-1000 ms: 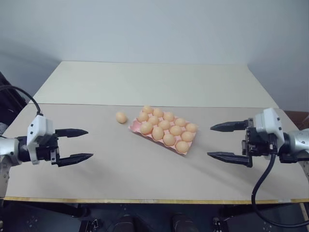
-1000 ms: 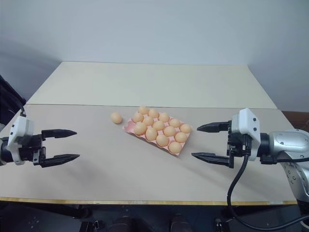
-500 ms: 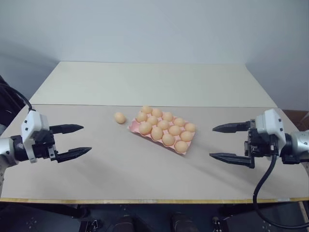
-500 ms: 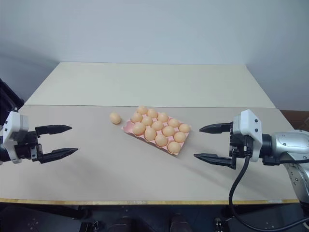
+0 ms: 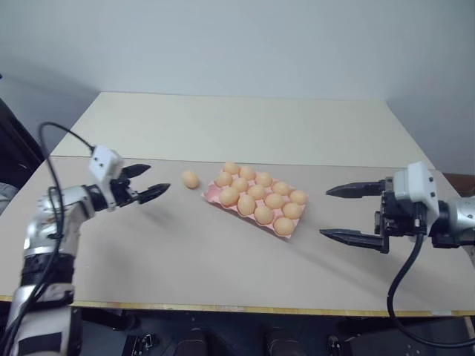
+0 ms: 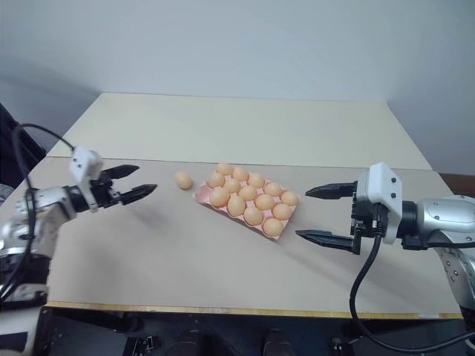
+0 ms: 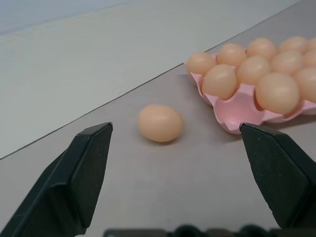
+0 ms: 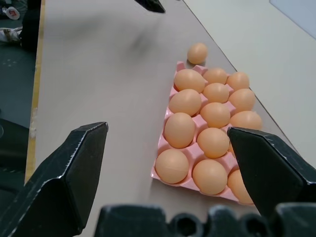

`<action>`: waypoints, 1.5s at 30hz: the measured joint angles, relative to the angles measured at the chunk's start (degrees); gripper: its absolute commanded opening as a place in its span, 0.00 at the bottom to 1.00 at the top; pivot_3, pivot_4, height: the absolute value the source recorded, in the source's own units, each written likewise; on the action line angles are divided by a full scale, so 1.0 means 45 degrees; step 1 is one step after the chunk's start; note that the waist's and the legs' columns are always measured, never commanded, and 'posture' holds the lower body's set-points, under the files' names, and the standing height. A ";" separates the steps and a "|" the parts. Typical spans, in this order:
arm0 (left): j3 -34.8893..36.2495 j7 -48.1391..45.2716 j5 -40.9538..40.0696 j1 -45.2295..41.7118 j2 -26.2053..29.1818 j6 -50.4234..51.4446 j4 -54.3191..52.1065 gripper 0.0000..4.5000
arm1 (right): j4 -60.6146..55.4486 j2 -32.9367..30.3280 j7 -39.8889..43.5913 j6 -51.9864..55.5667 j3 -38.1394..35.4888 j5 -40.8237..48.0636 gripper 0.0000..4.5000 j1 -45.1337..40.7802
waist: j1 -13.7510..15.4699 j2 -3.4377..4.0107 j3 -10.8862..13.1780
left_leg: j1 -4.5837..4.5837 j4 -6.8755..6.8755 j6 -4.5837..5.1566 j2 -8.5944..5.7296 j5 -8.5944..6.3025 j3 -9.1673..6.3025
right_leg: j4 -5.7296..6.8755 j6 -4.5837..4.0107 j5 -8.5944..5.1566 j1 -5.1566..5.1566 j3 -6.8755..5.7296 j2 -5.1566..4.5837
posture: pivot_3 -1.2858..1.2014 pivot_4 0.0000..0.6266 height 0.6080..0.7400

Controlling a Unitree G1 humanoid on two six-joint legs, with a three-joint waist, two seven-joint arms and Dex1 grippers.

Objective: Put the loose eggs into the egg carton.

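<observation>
One loose egg [image 5: 191, 179], pale orange, lies on the tan table just left of the egg carton [image 5: 211, 194]. The pink carton holds several eggs, and its corner cup [image 7: 237, 106] nearest the loose egg is bare. My left gripper [image 5: 159, 178] is open, a short way left of the loose egg and pointing at it. In the left wrist view the egg [image 7: 160, 123] sits ahead between the two fingers, untouched. My right gripper [image 5: 323, 213] is open with nothing in it, hovering right of the carton [image 8: 160, 143].
A cream table [image 5: 237, 126] adjoins the tan one at the back, below a plain wall. The tan table's front edge [image 5: 223, 308] runs along the near side. A black cable [image 5: 404, 282] hangs from my right wrist.
My left arm has swung forward and to the right, bringing its open gripper close to the loose egg. The right arm has stayed put. Egg and carton have not moved.
</observation>
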 measured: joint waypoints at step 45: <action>-0.0170 0.3201 0.3480 -0.5248 -0.2699 -0.3930 1.0187 0.54 | -0.1254 0.0115 -0.1160 0.0011 -0.0517 0.0353 1.00 0.0975 | -0.0061 -0.0007 0.0000 | -0.0019 0.0007 0.0001 -0.0023 0.0002 -0.0026 | 0.0012 0.0018 0.0008 -0.0006 -0.0006 -0.0005 | 0.52 0.24 1.00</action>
